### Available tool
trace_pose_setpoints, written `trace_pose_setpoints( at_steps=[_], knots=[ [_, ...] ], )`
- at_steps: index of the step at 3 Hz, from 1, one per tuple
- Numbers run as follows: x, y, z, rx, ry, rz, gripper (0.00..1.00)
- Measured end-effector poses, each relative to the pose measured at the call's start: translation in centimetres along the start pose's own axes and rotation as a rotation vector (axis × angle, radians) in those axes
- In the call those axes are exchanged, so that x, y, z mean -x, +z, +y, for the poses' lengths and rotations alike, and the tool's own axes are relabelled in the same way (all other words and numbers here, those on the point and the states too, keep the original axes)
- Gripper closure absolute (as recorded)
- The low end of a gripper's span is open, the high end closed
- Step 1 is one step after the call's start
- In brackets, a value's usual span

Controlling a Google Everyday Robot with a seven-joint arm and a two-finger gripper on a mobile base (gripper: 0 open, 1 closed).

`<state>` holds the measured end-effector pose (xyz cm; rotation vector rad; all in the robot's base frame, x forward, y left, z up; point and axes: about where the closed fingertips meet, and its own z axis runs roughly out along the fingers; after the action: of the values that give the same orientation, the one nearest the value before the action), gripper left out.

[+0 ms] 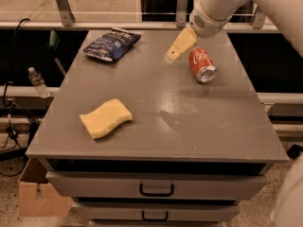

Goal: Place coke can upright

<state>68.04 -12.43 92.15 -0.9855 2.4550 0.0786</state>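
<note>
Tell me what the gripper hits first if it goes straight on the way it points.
Probably the bare table, just left of the coke can. The gripper points down and left, past the can. Depth is unclear.

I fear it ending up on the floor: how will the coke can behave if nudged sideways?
The coke can lies on its side on the table, so it would probably roll, perhaps toward the nearby table edge. Its smooth round wall looks apt to slip from a loose grasp. The gripper hangs just beside it, apart.
</note>
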Motion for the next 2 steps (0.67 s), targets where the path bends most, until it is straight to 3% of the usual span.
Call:
trace_pose_setpoints(
  at_steps=[2],
  knots=[
    [-2.0, 4.4, -5.5, -0.031, 0.267, 0.016, 0.0]
  ],
)
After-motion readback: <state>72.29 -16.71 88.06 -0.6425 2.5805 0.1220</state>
